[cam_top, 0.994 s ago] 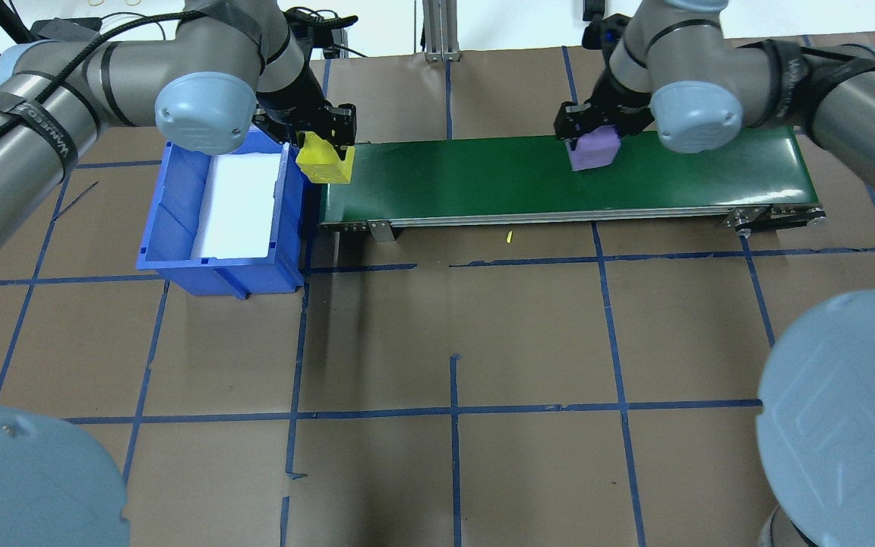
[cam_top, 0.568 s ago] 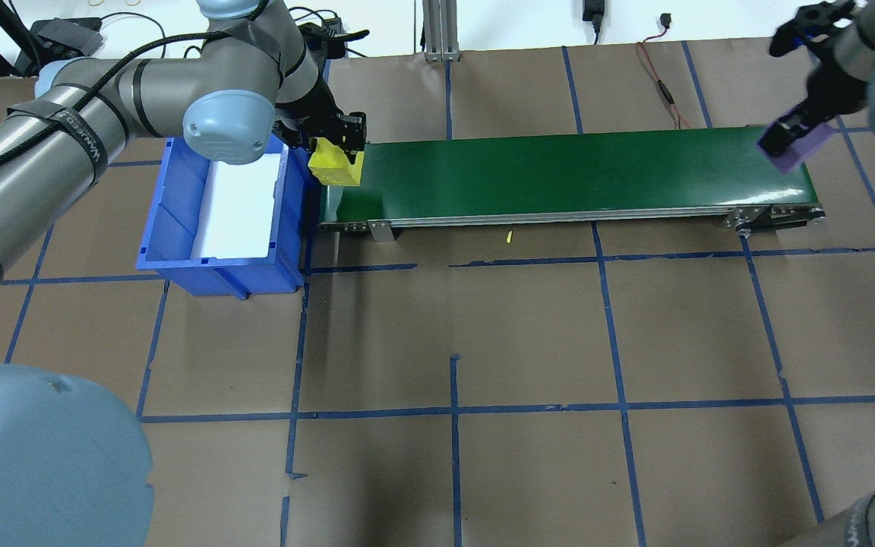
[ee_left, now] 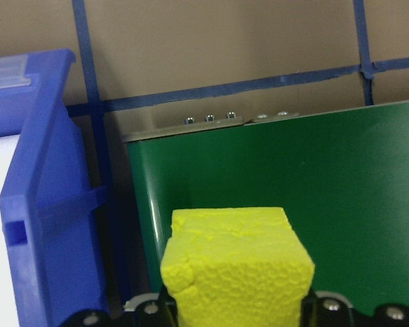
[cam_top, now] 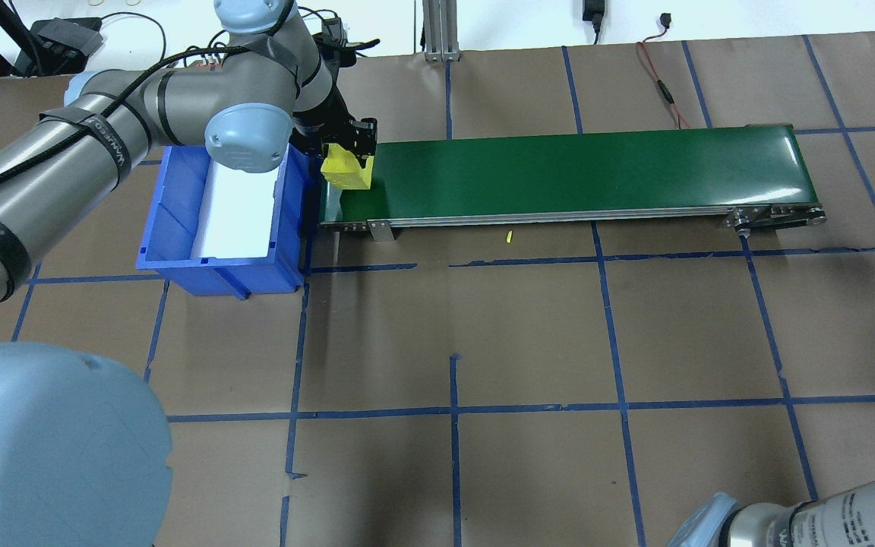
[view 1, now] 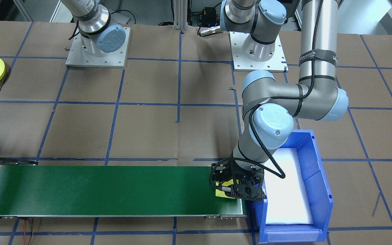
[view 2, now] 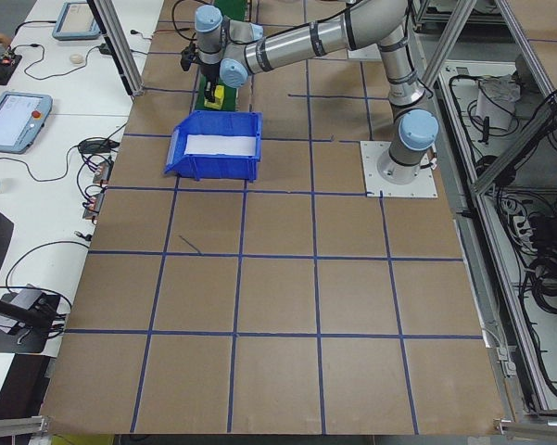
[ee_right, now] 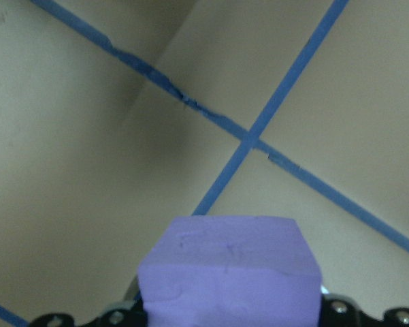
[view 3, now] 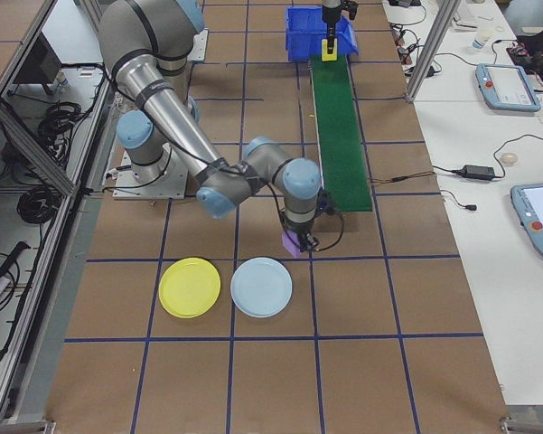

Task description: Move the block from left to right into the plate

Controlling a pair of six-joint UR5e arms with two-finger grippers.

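Observation:
My left gripper (cam_top: 348, 152) is shut on a yellow foam block (cam_top: 346, 170) and holds it low over the left end of the green conveyor belt (cam_top: 574, 171), just beside the blue bin. The left wrist view shows the yellow block (ee_left: 237, 266) between the fingers, with the belt beneath. My right gripper (view 3: 298, 237) is shut on a purple block (view 3: 292, 243) off the belt's far end. It hangs over the brown table a little above the light blue plate (view 3: 261, 287). A yellow plate (view 3: 190, 287) lies next to that one. The purple block (ee_right: 228, 272) fills the lower right wrist view.
A blue bin (cam_top: 217, 277) with a white foam liner stands against the belt's left end. A small yellow crumb (cam_top: 508, 237) lies in front of the belt. Cables run behind the belt. The brown table is marked with blue tape lines.
My right arm lifted the purple block off the belt and carried it right, out of the overhead view. My left gripper moved slightly right with the yellow block, over the belt's end.

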